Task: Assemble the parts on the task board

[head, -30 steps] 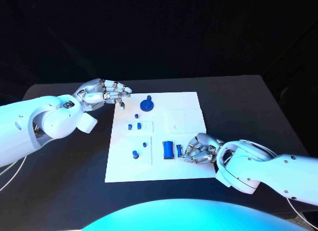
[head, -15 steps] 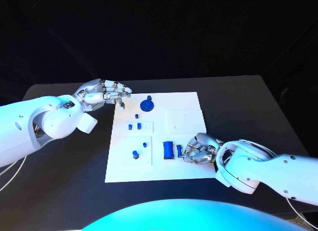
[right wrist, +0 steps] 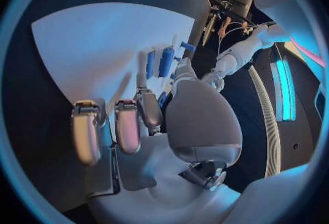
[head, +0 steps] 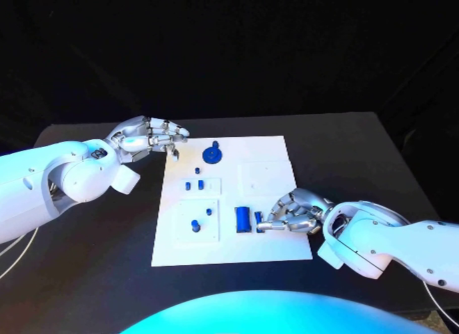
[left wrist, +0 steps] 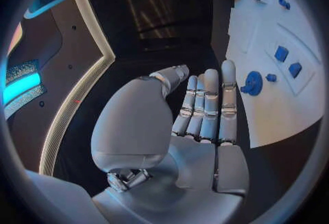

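Right hand [head: 293, 214] way nearer: fingers [head: 270, 224] curled, above the slim blue part [head: 259, 222] on the near-right task board [head: 270, 149], long axis near-to-far; grip unclear. Left hand [head: 149, 134] far-left, fingers together, empty.

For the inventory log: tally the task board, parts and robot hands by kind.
White task board: 1
Blue parts: 8
Robot hands, left robot hand and right robot hand: 2
Total: 11
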`<action>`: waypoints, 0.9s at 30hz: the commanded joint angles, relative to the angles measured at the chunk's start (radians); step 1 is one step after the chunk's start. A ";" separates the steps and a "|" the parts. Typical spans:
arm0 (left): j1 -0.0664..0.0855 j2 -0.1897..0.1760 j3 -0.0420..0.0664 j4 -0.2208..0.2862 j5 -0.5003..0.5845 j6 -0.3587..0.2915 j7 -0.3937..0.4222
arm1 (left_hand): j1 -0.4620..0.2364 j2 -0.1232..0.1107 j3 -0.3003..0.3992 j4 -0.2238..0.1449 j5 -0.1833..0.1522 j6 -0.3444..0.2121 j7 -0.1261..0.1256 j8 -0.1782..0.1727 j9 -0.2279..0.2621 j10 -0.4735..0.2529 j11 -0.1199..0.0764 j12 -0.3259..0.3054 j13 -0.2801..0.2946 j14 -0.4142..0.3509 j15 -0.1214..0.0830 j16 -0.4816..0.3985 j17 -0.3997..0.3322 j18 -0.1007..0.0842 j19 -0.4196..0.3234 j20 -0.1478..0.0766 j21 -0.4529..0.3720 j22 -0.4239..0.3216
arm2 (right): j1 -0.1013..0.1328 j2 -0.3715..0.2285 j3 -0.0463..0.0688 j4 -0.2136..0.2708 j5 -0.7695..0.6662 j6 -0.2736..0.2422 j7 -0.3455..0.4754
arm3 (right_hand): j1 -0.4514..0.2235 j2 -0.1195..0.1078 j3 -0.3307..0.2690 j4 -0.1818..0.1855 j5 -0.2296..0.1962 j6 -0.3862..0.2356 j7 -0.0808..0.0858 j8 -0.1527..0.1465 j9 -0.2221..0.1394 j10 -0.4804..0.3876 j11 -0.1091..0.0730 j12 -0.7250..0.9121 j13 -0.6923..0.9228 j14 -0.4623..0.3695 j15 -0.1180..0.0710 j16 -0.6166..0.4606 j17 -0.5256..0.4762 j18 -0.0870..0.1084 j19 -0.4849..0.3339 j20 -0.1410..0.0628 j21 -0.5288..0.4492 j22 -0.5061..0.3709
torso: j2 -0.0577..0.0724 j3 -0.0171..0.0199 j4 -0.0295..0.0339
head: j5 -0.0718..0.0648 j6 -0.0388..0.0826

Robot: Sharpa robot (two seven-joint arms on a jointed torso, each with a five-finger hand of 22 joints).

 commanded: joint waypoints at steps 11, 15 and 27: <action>-0.030 0.039 0.000 -0.046 0.105 -0.143 0.142 | -0.047 -0.014 0.006 0.005 -0.001 -0.003 0.004 -0.003 0.001 0.010 0.004 0.004 -0.002 -0.066 0.011 -0.082 -0.039 0.012 -0.058 0.015 -0.064 -0.033 | 0.115 0.027 0.010 -0.207 0.434 -0.048 0.421 | 0.156 0.133 0.013 -0.008 0.034 -0.028 0.022 -0.021 -0.007 -0.218 0.022 -0.381 -0.047 -0.018 0.027 -0.185 -0.071 0.072 -0.085 0.029 -0.409 0.121 | -0.043 -0.0210 0.0075 | -0.002 0.032; -0.031 0.059 0.000 -0.071 0.169 -0.245 0.210 | -0.036 -0.005 0.021 -0.007 0.001 0.005 0.003 0.001 0.003 0.018 0.003 -0.003 -0.008 -0.071 0.010 -0.118 -0.055 0.012 -0.063 0.015 -0.083 -0.044 | 0.145 0.076 0.013 -0.310 0.525 -0.021 0.505 | 0.228 0.177 -0.020 -0.007 0.040 -0.082 0.044 -0.010 -0.010 -0.433 0.051 -0.652 -0.243 -0.234 0.056 -0.530 -0.393 0.162 -0.348 0.055 -1.015 -0.122 | -0.049 -0.0244 0.0035 | 0.003 0.049; -0.033 0.154 0.001 -0.187 0.250 -0.332 0.279 | -0.081 -0.032 0.068 -0.005 -0.006 -0.043 0.020 -0.058 -0.037 0.106 0.053 -0.409 -0.141 -0.102 0.087 -0.749 -0.245 0.015 -0.161 0.119 -0.557 -0.381 | 0.163 0.232 0.042 -0.565 0.627 -0.001 0.662 | 0.406 0.254 -0.098 -0.011 0.036 -0.101 0.078 -0.112 -0.100 -0.471 0.132 -1.031 -0.996 -0.526 0.172 -1.229 -0.790 0.168 -0.536 0.178 -1.464 -0.717 | -0.065 -0.0177 -0.0010 | 0.024 0.127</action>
